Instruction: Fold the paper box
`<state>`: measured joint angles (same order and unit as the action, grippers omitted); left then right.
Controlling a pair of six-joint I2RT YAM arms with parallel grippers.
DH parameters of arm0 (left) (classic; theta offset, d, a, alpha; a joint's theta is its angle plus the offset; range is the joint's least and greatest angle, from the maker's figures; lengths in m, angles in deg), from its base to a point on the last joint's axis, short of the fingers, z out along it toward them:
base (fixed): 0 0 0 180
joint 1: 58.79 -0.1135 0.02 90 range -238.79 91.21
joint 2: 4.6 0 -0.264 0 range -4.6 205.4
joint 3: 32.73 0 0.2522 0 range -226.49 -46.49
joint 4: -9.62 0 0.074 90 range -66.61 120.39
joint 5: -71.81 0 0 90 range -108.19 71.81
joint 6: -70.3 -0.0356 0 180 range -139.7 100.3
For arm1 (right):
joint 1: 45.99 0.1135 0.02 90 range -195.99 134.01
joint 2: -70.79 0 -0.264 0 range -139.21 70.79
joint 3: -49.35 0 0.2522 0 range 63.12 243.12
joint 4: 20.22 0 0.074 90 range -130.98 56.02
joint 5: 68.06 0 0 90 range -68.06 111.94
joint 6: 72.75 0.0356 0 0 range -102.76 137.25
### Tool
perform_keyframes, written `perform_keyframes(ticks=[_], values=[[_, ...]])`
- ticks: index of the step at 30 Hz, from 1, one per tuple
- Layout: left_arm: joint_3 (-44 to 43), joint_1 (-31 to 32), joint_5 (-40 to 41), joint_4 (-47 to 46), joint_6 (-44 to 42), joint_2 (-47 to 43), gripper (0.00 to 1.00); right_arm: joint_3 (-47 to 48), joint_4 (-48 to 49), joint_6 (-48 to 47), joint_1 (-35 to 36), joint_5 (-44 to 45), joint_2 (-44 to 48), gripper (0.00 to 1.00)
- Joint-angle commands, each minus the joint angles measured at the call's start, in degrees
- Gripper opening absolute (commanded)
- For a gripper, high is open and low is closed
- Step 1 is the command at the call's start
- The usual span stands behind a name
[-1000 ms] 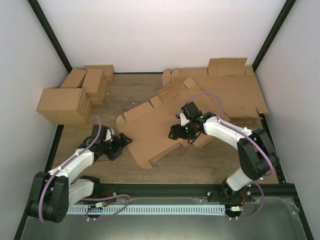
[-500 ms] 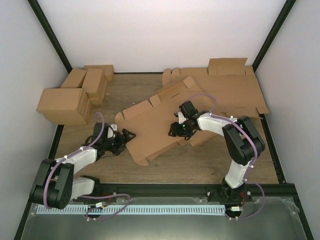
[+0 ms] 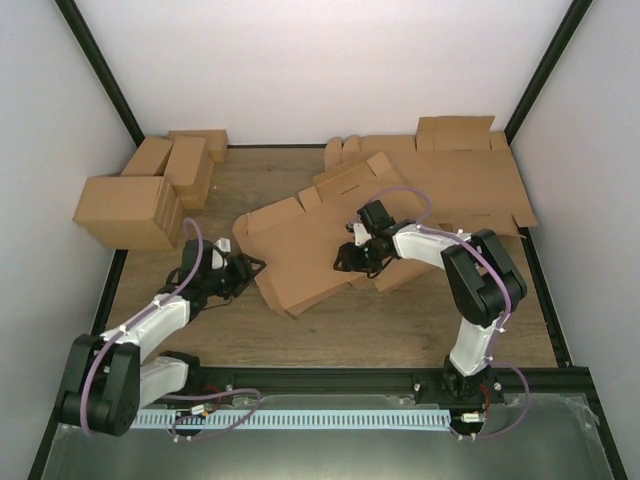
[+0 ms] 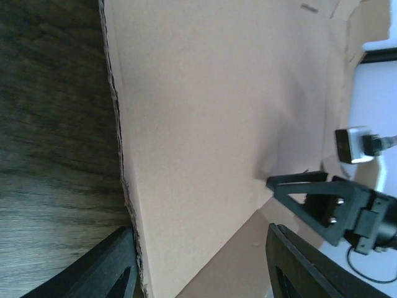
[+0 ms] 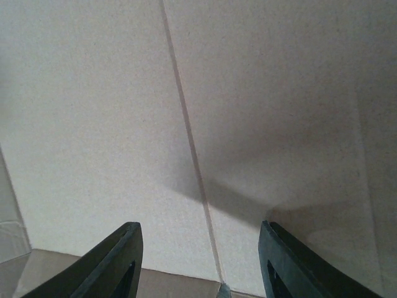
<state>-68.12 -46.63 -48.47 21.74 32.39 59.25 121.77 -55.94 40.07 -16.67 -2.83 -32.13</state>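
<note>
The paper box [image 3: 300,255] lies flat and unfolded mid-table, a plain brown cardboard piece with tabbed flaps. My left gripper [image 3: 250,268] is at its left edge. In the left wrist view the box's panel [image 4: 205,124] fills the space between the spread fingers [image 4: 121,267], its torn edge beside the left one; that gripper [image 4: 198,233] is open. My right gripper [image 3: 348,262] hovers on the box's middle, also open [image 5: 200,226], facing a creased panel [image 5: 186,124]. It shows in the left wrist view as the right gripper [image 4: 329,205] against the cardboard.
A cluster of folded brown cartons [image 3: 140,195] stands at the back left. A pile of flat cardboard sheets [image 3: 470,180] lies at the back right, its near edge close to the right arm. Bare wooden table [image 3: 400,320] shows in front of the box.
My left gripper has moved forward onto the box's left edge and its jaws have narrowed. The right gripper's jaws have narrowed too, and the box has shifted slightly.
</note>
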Motion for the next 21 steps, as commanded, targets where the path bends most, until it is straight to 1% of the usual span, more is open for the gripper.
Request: perform_keyframes(ticks=[1,4,8,11,17,18,21], values=[[-1.1,0.05,-1.59,-1.0,-0.64,4.34,0.57,1.51,-1.05,-1.01,-0.23,-0.3,-2.47,0.53],[-2.97,0.05,-1.67,0.09,-1.7,7.29,0.54,2.47,-1.49,-1.32,-0.24,-0.39,-2.34,0.53],[-5.95,0.09,-0.43,3.42,-3.19,9.55,0.43,3.33,-1.98,-1.48,-0.23,-0.64,-2.12,0.53],[-8.2,0.22,1.56,7.04,-4.71,11.35,0.37,3.81,-2.27,-1.55,-0.23,-0.46,-1.74,0.53],[-12.0,0.39,1.82,11.43,-7.83,17.02,0.22,3.89,-2.41,-1.48,-0.23,-0.14,-0.57,0.53],[-12.71,0.4,2.07,12.2,-8.26,17.6,0.19,3.78,-2.39,-1.38,-0.27,-0.22,-0.3,0.53],[-14.84,0.4,3.84,15.21,-9.58,18.55,0.05,3.75,-2.66,-1.06,-0.21,-0.14,0.51,0.53]])
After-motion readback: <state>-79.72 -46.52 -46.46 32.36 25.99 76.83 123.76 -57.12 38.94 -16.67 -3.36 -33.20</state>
